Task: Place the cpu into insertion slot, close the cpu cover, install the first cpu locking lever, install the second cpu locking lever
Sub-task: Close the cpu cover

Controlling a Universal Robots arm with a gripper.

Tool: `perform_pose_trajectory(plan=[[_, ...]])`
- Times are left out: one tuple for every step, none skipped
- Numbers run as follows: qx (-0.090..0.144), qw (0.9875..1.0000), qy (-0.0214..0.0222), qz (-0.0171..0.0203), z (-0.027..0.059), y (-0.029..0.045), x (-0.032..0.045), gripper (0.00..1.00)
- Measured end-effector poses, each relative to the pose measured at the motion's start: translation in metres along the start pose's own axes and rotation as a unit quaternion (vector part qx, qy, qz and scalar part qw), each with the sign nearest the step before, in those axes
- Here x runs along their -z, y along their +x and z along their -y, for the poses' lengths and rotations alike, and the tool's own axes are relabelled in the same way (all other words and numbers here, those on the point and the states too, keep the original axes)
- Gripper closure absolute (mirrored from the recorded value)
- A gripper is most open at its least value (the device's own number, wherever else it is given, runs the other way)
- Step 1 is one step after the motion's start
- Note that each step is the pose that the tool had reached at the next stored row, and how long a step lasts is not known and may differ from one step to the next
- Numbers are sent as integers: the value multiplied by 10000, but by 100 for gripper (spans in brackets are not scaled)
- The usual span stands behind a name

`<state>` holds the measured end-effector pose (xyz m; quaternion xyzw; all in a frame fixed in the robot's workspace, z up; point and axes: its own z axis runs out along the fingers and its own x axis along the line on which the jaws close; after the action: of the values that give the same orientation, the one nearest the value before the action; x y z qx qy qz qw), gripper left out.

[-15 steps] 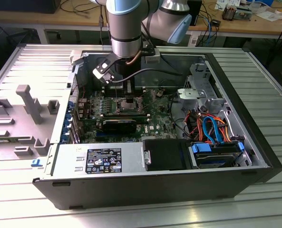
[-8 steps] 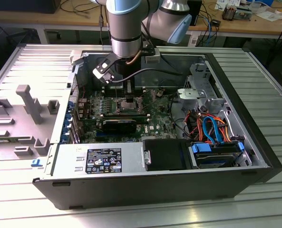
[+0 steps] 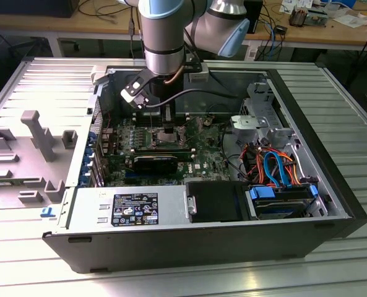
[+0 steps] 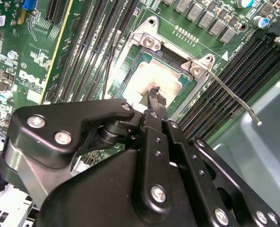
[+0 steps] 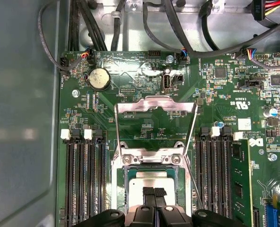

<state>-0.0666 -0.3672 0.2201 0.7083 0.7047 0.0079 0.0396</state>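
Your black pincer (image 5: 154,194): fingers closed together, empty, tips just over small silver-grey square cpu (image 5: 154,179). You have cpu seated in metal-rimmed square insertion slot (image 5: 151,160). Thin silvery cpu cover frame (image 5: 156,105) beyond pincer stands open. Cover and both levers left.

Ribbed metal table (image 3: 332,272) carries an open computer case (image 3: 189,247) and grey fixture (image 3: 22,161).

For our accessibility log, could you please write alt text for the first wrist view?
A black gripper, fingertips together, is down at the small silver-grey square cpu lying in the metal-rimmed square insertion slot of a green circuit board. The thin silvery windowed cpu cover stands raised open.
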Motion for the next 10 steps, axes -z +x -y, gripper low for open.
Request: perform_pose_trajectory(plan=[[0, 10000, 0, 1, -1, -1, 20, 89], [0, 10000, 0, 1, -3, -2, 48, 89], [0, 10000, 0, 1, -5, -3, 70, 89], [0, 10000, 0, 0, -6, -4, 90, 89], [0, 10000, 3, 0, -8, -6, 132, 89], [0, 10000, 42, -35, -12, -7, 158, 89], [-1, 9999, 94, -80, -14, -7, 160, 89], [-1, 9999, 120, -98, -17, -8, 169, 89], [-1, 9999, 129, -99, -19, -8, 180, 89], [-1, 9999, 141, -100, -21, -9, 197, 89]])
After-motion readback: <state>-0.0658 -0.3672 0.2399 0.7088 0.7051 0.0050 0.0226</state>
